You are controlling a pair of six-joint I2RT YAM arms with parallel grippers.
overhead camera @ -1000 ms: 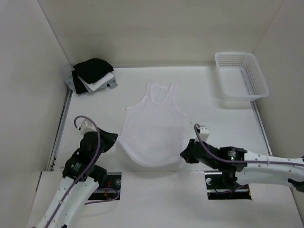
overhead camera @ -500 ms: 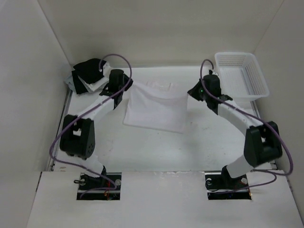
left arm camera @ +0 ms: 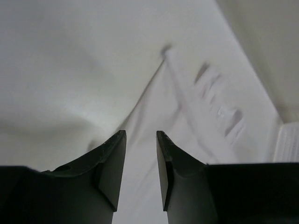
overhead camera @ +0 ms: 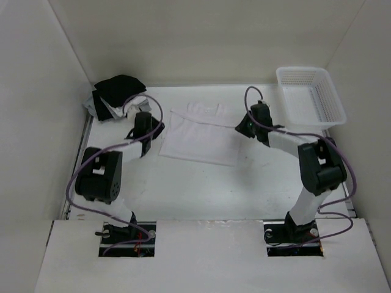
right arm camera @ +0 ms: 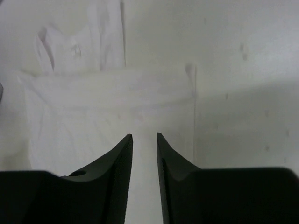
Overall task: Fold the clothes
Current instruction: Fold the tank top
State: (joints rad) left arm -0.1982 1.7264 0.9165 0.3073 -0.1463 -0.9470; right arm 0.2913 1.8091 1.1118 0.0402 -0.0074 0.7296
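Top lies doubled over, flat on the tabletop. Left tool and right tool stand spread, holding nothing, beside its side edges. The fabric looks thin, limp and light; best pinched at the corners.

The sleeveless top is seen plain white, no print, with faint grey shading in its wrinkles. The table is white too, and a few small dark specks are noted just right of the top. Black, white and grey are seen in the garment pile at far left. The basket at far right is white and latticed. The left arm and right arm are coloured white and black, with purple cables. The left gripper and right gripper are black.
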